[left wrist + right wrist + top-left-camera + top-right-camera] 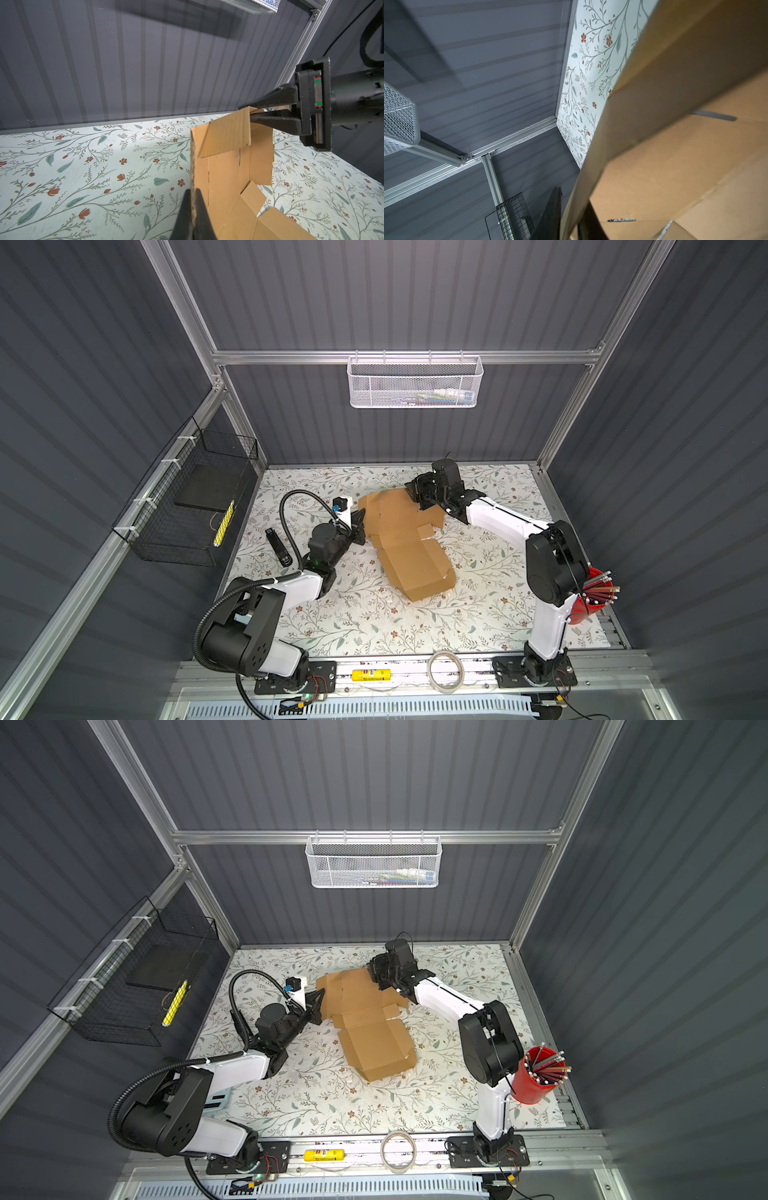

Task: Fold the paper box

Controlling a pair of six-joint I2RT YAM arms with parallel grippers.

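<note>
Left claw (360, 526) (193, 194) is closed on the left edge of the paper box (409, 556) (225, 178); in the left wrist view both fingers (202, 209) press the corrugated edge between them, so that side wall stands upright.
Right claw (417, 497) (248, 113) reaches across from the right to the far side of the paper box; jaws are narrow, with the top corner of a raised flap caught between them.
The right wrist view shows a cardboard wall passing between its fingers (553, 209).
The paper box sits mid-worktop (374, 626), slightly to the far side; its near panels lie low on the floral surface, and its far part is lifted between the two claws.
A red cup of pencils (536, 1077) stands near right, well apart.
</note>
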